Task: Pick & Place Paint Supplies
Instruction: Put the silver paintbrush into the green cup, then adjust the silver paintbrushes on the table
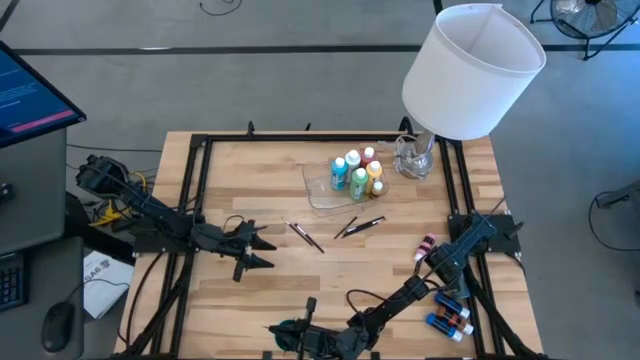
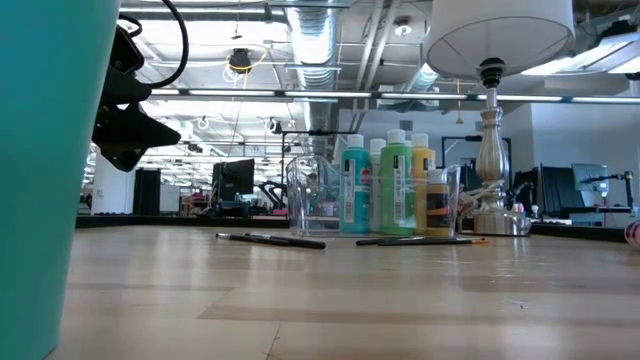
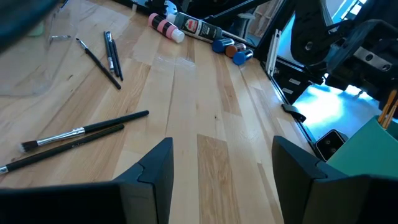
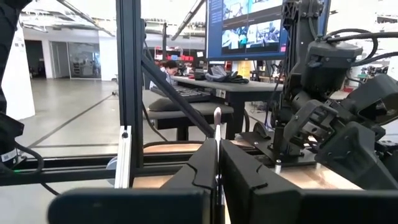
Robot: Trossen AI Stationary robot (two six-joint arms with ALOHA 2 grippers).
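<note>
My right gripper [image 4: 218,149] is at the table's near edge, next to a teal cup [image 1: 290,329], and is shut on a thin brush [image 4: 217,118]. The cup [image 3: 367,149] also shows in the left wrist view. My left gripper [image 3: 221,155] hovers open over bare wood at the table's left [image 1: 255,250] with nothing between its fingers. Dark-handled brushes [image 1: 305,236] [image 1: 358,226] lie flat at mid-table. Several white-capped paint bottles [image 1: 358,175] stand upright in a clear tray [image 1: 320,190]. My right gripper pinches the thin brush between its two fingers. The brush's pale end [image 4: 217,115] sticks out past the fingertips [image 4: 208,152]. The fingers lie about level and point toward the table's left side. The brush is lifted clear of the table.
A lamp with a big white shade [image 1: 470,70] stands at the far right. A pink bottle [image 1: 427,245] and blue bottles [image 1: 450,318] lie on their sides by the right edge. A black frame [image 1: 195,180] borders the tabletop. Bare wood lies between the two arms.
</note>
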